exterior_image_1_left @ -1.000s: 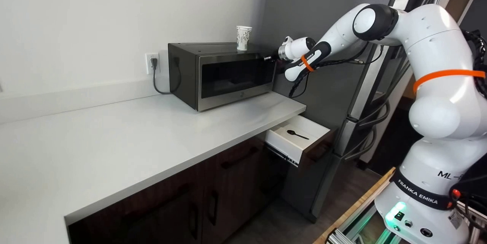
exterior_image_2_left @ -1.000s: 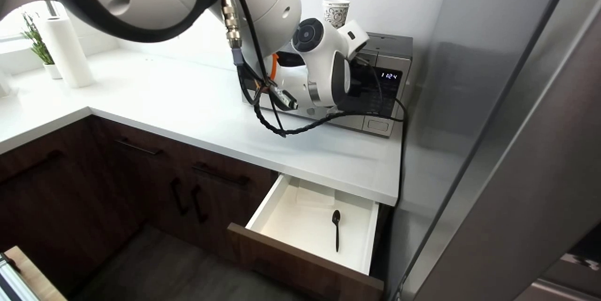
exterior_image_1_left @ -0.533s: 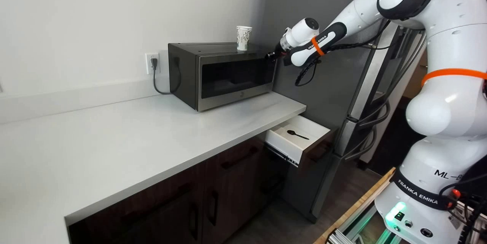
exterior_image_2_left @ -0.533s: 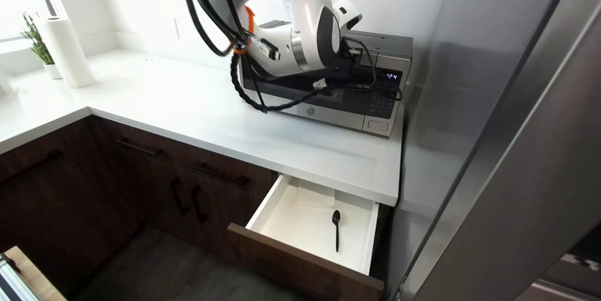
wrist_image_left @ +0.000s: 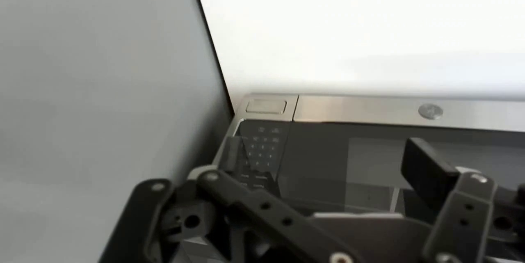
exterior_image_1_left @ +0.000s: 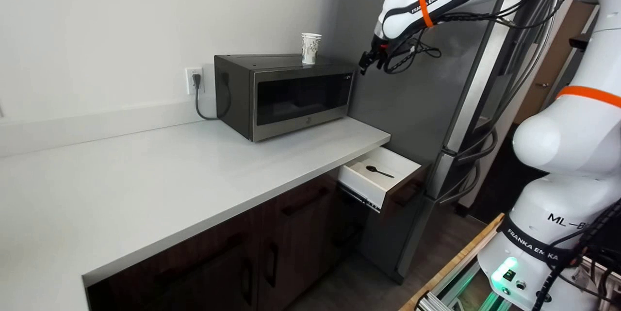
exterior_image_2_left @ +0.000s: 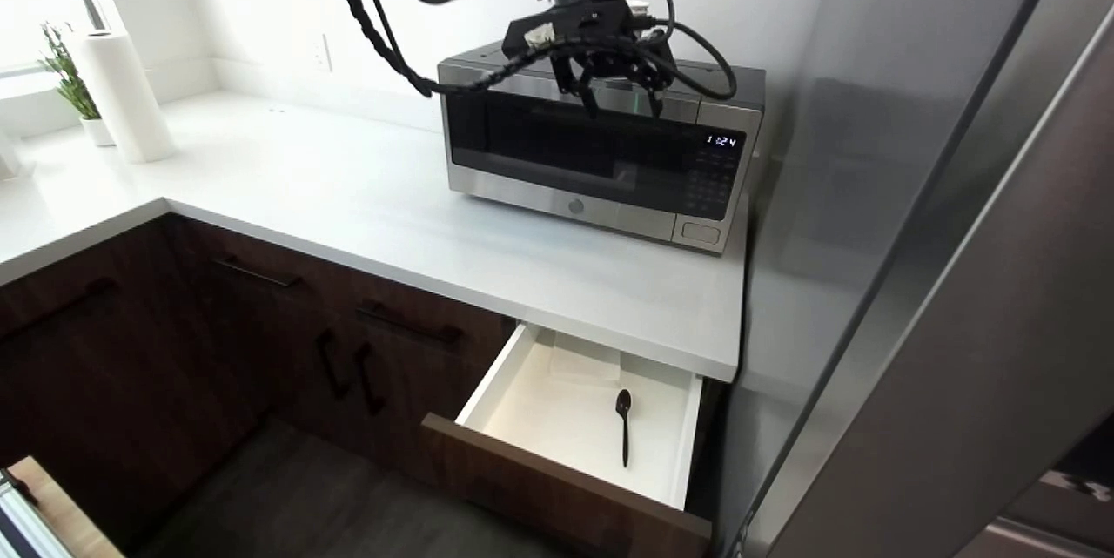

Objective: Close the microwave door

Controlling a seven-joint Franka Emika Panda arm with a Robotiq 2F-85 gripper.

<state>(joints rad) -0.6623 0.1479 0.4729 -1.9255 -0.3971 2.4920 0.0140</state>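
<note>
A tall grey refrigerator (exterior_image_1_left: 407, 107) stands at the end of a long white surface (exterior_image_1_left: 170, 189), which runs above dark brown cupboards (exterior_image_2_left: 261, 340). The white robot arm (exterior_image_1_left: 563, 146) is bent high, with part of it cut off at the top of both exterior views.

The microwave (exterior_image_1_left: 240, 92), a wide dark box with a silver front, sits on the surface beside the refrigerator. Across most of its front is the microwave door (exterior_image_2_left: 557, 153), a wide black window in a silver frame; it is closed, lying level with the button panel (exterior_image_2_left: 712, 179) next to it.

Under the surface, a drawer (exterior_image_2_left: 566, 427) with a brown front and a white inside is pulled out. In an exterior view, well apart from the microwave, a white paper roll (exterior_image_2_left: 129, 101) stands upright near a green potted plant (exterior_image_2_left: 68, 75).

The fingers (wrist_image_left: 426, 168) are spread wide; in the wrist view the microwave's front shows through the gap. In both exterior views they point downward near the microwave's upper edge.

White patterned paper cups (exterior_image_1_left: 311, 49) stand on top of the microwave; whether they are nested, I cannot tell. The wall outlet (exterior_image_1_left: 189, 83) holds a black plug (exterior_image_1_left: 196, 79). A black spoon (exterior_image_2_left: 623, 408) lies in the drawer. Clock digits (exterior_image_2_left: 721, 141) glow on the button panel.
</note>
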